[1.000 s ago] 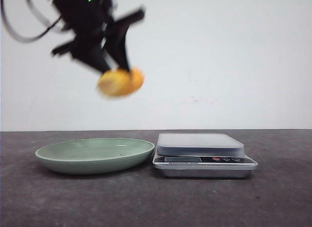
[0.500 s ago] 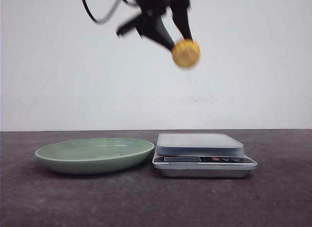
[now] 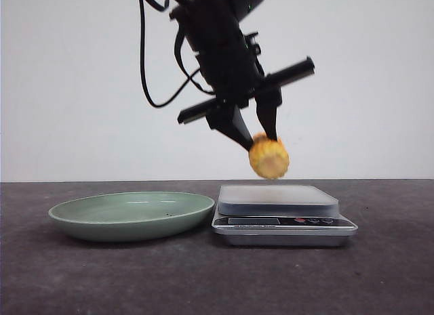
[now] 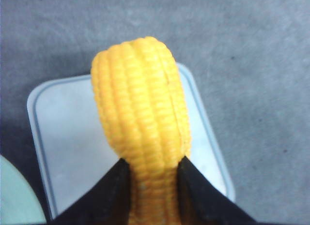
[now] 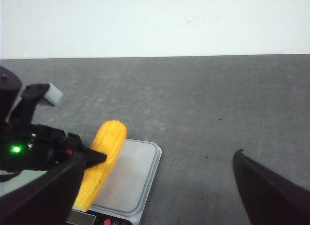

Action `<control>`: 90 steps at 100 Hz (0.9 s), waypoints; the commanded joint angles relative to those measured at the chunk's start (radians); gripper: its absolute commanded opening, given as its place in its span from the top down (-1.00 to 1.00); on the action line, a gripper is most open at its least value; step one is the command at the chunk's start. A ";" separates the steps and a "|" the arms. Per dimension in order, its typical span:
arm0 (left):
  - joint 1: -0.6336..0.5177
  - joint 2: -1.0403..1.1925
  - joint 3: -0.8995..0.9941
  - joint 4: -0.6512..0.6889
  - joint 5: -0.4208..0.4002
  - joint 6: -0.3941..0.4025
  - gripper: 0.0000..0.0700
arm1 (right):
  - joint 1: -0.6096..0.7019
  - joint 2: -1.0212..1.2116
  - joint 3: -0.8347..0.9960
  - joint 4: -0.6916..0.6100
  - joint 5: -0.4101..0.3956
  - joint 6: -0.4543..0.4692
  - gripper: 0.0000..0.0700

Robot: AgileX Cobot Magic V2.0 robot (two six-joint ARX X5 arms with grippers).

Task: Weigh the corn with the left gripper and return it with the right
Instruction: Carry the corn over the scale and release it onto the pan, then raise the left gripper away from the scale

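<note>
The corn (image 3: 269,159), a short yellow cob with ribbed kernel rows, hangs just above the grey platform of the kitchen scale (image 3: 278,199). My left gripper (image 3: 261,141) is shut on it, its black fingers pinching the cob's upper end. In the left wrist view the corn (image 4: 140,109) sticks out between the fingers (image 4: 109,193) over the scale's platform (image 4: 68,133). In the right wrist view the corn (image 5: 107,147) is tilted over the scale (image 5: 133,179). My right gripper (image 5: 159,159) is open and empty, off to the scale's right side, and does not show in the front view.
A shallow pale green plate (image 3: 132,214) sits on the dark table just left of the scale; its rim shows in the left wrist view (image 4: 12,196). The scale's display and buttons (image 3: 298,221) face the front. A white wall stands behind the table.
My left gripper has carried the corn from high above the plate rightward, then down to just above the scale's platform.
</note>
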 commanded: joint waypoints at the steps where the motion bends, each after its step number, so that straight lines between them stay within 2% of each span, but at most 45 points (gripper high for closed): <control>1: -0.009 0.038 0.023 0.010 -0.003 -0.004 0.97 | 0.002 0.004 0.023 0.009 -0.001 -0.006 -0.77; 15: -0.009 0.069 0.023 0.009 0.000 -0.004 0.97 | 0.002 0.004 0.023 0.004 0.000 -0.007 -0.77; 18: -0.009 0.072 0.023 0.008 0.005 -0.003 0.91 | 0.002 0.004 0.023 0.001 0.000 -0.007 -0.77; 21: -0.009 0.074 0.023 0.009 0.006 0.000 0.76 | 0.002 0.004 0.023 -0.001 0.000 -0.007 -0.77; 31: -0.011 0.075 0.023 0.012 0.006 0.008 -0.10 | 0.002 0.004 0.023 -0.007 0.000 -0.007 -0.77; 36: -0.013 0.075 0.023 0.014 0.006 0.014 -0.26 | 0.002 0.004 0.023 -0.008 0.000 -0.007 -0.77; 60: -0.020 0.070 0.024 0.008 0.012 0.040 -0.27 | 0.002 0.004 0.023 -0.010 0.003 -0.007 -0.77; 70: -0.025 0.045 0.024 0.010 0.011 0.053 -0.39 | 0.002 0.004 0.023 -0.016 0.007 -0.007 -0.77; 90: -0.033 -0.067 0.024 0.005 -0.063 0.134 -0.41 | 0.002 0.004 0.023 -0.021 0.007 -0.007 -0.77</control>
